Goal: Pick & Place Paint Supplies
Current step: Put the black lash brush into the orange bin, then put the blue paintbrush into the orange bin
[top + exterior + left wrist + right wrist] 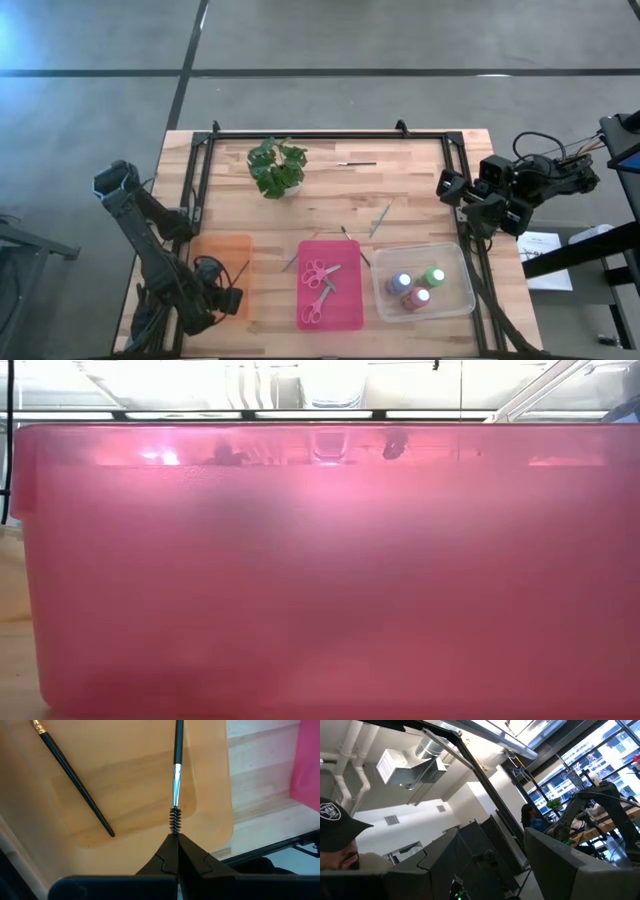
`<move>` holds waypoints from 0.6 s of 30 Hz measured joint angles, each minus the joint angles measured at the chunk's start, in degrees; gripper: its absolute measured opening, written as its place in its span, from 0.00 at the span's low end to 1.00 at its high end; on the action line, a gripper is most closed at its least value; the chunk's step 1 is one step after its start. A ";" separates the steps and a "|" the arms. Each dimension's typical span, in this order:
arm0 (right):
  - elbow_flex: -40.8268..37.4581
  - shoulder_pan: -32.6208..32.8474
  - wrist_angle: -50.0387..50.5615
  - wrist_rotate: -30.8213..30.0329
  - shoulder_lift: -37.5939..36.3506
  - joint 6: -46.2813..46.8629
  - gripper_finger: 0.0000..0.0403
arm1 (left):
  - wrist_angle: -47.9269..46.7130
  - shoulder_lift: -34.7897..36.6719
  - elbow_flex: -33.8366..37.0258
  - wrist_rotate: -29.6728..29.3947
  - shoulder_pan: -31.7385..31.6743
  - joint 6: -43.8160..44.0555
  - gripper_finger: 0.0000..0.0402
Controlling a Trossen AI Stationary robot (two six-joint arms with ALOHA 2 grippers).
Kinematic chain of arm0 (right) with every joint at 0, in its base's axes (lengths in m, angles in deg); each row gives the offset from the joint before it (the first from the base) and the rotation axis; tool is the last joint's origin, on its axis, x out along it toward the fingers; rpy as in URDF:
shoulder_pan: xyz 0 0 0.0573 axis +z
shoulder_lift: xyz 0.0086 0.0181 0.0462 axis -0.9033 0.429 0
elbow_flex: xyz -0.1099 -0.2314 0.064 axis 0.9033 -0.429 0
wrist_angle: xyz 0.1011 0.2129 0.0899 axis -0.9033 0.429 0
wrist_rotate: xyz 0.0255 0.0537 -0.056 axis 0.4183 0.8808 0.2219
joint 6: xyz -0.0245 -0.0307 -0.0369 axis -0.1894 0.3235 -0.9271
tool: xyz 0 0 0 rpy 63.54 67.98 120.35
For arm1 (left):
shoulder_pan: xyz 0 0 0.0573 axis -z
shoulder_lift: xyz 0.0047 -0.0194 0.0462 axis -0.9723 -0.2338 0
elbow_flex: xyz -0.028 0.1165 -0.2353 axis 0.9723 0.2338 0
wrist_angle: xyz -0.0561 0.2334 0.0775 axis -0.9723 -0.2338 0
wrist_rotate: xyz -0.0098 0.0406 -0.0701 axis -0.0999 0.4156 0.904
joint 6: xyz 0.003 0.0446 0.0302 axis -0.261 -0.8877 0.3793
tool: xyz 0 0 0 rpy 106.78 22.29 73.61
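1. Thin dark-handled brush (175,770) at the orange tray (130,790), at the surface's (420,190) left corner on the robot's side; bristle end right at the tips of the left gripper (175,839).
2. Left gripper clenched fully, low over the tray; impossible to say whether the bristles are nipped between the tips or merely touched.
3. To come clear: part the jaws only a little and lift straight up, so as not to drag the brush back out over the tray's rim.
4. If it needs a nudge afterwards: push along the handle's own line, not across it, to avoid rolling it.
5. Keep clear of the second brush (75,785) lying apart in the same tray, angled away.
6. For the next pick, go for the loose brushes (380,218) near the middle of the surface; grip across the handle at mid-length and come down square, since a thin round handle is likely to slip or spin.
7. Leave alone the scissors (320,272) on the pink tray (345,312) and the paint bottles (417,285) in the clear bin (462,305), both along the robot's edge, apparently sorted.
8. Steer wide of the plant (277,167) near the far edge.
9. Right gripper (468,205) released and empty, waiting at the right edge.
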 joint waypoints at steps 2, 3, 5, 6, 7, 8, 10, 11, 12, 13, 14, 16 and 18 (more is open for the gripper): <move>0.00 0.00 0.00 0.00 0.00 0.10 0.54 | 0.15 0.00 -0.02 0.00 0.00 -0.06 0.02; 0.00 0.00 0.00 0.00 0.00 0.12 0.54 | 0.16 0.00 -0.02 0.08 0.00 -0.22 0.04; 0.00 0.00 0.00 0.00 -0.02 0.14 0.54 | 0.27 0.00 -0.02 0.20 0.00 -0.47 0.10; 0.00 0.00 0.00 0.00 -0.01 0.14 0.54 | 0.28 0.00 -0.06 0.20 0.00 -0.50 0.14; 0.00 0.00 0.02 0.00 0.00 0.14 0.54 | 0.34 0.00 -0.10 0.20 0.00 -0.48 0.18; 0.00 0.00 0.02 0.02 0.00 0.14 0.54 | 0.33 0.00 -0.17 0.20 0.00 -0.45 0.22; 0.00 0.00 0.02 0.02 0.00 0.14 0.54 | 0.34 0.00 -0.24 0.21 0.00 -0.44 0.28; 0.00 0.00 0.02 0.02 0.00 0.14 0.54 | 0.33 0.00 -0.24 0.22 0.00 -0.44 0.31; 0.00 0.00 0.02 0.04 0.00 0.14 0.54 | 0.31 0.00 -0.26 0.22 0.00 -0.44 0.34; 0.00 0.00 0.04 0.04 0.00 0.14 0.54 | 0.12 0.00 -0.44 0.22 0.00 -0.44 0.36; 0.00 0.00 0.04 0.04 0.00 0.14 0.54 | 0.09 0.00 -0.65 0.20 0.00 -0.44 0.38; 0.00 0.00 0.04 0.04 0.00 0.38 0.54 | -0.09 0.00 -1.42 -0.13 -0.02 -0.84 0.39; 0.00 0.00 0.04 0.06 0.00 0.42 0.54 | -0.22 0.00 -2.56 -1.93 -0.15 -2.26 0.39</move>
